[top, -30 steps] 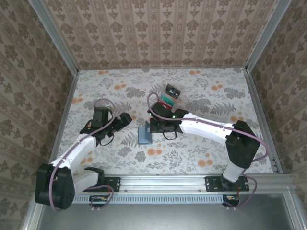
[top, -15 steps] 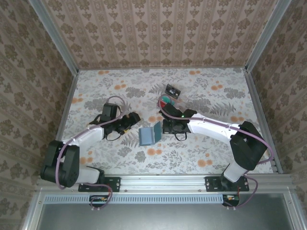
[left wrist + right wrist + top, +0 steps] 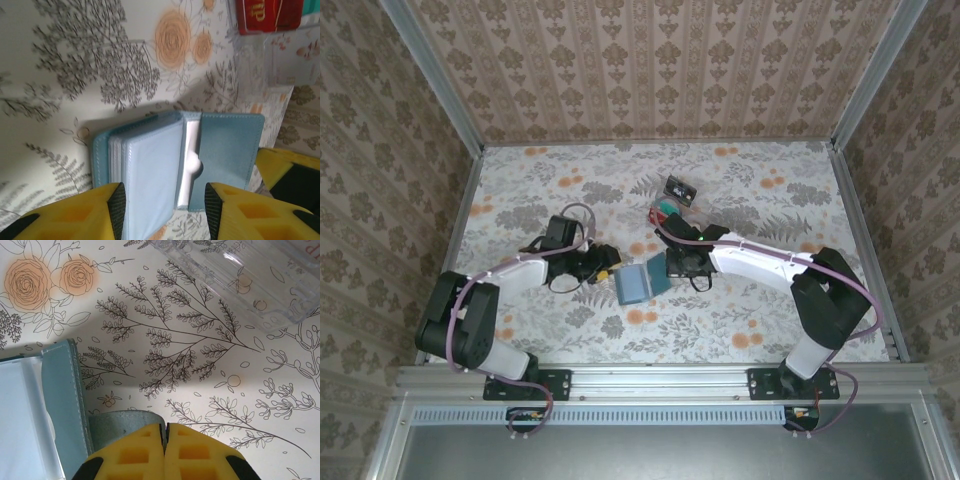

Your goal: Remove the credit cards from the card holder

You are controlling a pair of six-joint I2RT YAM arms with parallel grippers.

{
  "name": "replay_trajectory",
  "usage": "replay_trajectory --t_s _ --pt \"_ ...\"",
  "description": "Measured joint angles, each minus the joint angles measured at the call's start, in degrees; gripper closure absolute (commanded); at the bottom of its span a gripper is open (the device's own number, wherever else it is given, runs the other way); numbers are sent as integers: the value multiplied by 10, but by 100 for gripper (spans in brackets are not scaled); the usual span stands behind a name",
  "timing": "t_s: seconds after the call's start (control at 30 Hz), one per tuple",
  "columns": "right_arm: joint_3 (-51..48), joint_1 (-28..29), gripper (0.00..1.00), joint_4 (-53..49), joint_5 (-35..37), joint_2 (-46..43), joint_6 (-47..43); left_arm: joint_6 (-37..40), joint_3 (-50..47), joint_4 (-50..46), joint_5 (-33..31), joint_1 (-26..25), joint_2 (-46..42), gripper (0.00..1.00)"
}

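Note:
The teal card holder (image 3: 640,283) lies open mid-table, its pale blue-grey sleeves (image 3: 150,170) fanned up. My left gripper (image 3: 165,212) is open, and its yellow fingers straddle the near edge of the sleeve stack. The left pad is at the stack's side and the right pad stands clear. From above, the left gripper (image 3: 607,266) sits just left of the holder. My right gripper (image 3: 165,432) is shut on the holder's teal flap (image 3: 120,421) and sits at its right side (image 3: 672,266). A red card (image 3: 270,15) lies in the clear box. Any credit cards in the sleeves are hidden.
The clear plastic box (image 3: 668,211) sits just behind the right gripper, its wall close above it (image 3: 240,275). A small dark object (image 3: 680,188) lies farther back. Metal rails edge the table left and right.
The left arm has swung right to the card holder and its jaws have narrowed. The right gripper has laid the holder open and shifted it slightly right.

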Motion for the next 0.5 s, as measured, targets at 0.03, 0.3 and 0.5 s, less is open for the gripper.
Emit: replay_trajectory --t_s 0.03,0.3,0.5 --pt "0 0 95 0 1 0 0 0 0 0 3 -6 0 52" --pt "0 0 95 0 6 19 0 -4 -7 -4 5 -23 6 52" --pt "0 0 95 1 5 21 0 -15 -11 10 9 -23 24 52"
